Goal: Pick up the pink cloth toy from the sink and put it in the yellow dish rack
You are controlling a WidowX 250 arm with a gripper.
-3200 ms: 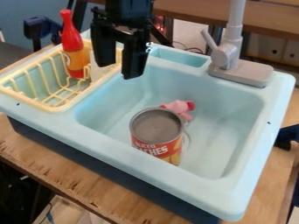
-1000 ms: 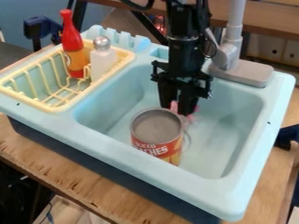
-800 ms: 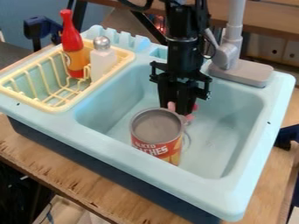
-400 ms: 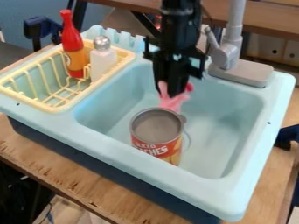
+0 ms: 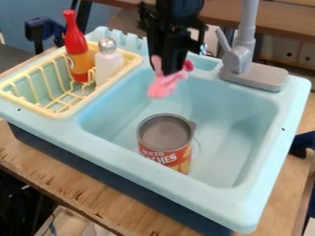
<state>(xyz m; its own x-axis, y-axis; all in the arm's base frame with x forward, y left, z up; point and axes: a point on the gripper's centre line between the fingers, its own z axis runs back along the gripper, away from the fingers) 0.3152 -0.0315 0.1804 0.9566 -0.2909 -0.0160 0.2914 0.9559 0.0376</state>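
The pink toy [image 5: 162, 86] is grasped by the claw [image 5: 168, 71] and held aloft over the back of the sink [image 5: 203, 198], beyond the can [image 5: 169, 145]. A firm but gentle squeeze should be applied, with the dangling end guided clear of the can and sink rim.

Soft, fairly even light brightens the pale blue sink [image 5: 154, 177], with a gentle sheen along its rim. A small glint marks the silver cap [image 5: 107, 45] of a shaker [image 5: 109, 64]. Deep shadow darkens the lower left, beneath the wooden table [image 5: 49, 173].
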